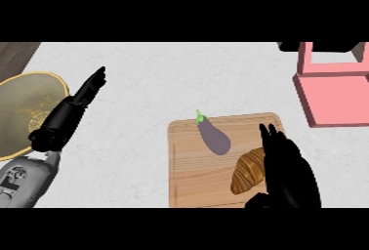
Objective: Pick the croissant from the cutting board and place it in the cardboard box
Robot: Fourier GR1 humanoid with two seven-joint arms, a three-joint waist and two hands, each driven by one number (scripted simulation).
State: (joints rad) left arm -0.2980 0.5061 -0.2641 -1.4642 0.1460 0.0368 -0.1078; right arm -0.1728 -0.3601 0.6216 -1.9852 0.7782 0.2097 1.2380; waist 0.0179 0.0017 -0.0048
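While we are looking down at the counter, a golden plate [18,105] is sitting far left, with our left hand [66,117] resting open at its edge. On the cutting board [187,181], below an eggplant [215,137], the croissant [246,173] is lying. Our right hand [292,171], open with straight fingers, is overlapping its right edge. A pink box [333,100] is standing far right.

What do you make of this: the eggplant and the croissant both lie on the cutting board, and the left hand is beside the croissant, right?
Not quite. The head view shows the right hand, not the left, beside the croissant. The left hand rests open off the board, at the view's left. The eggplant and croissant do both lie on the cutting board.
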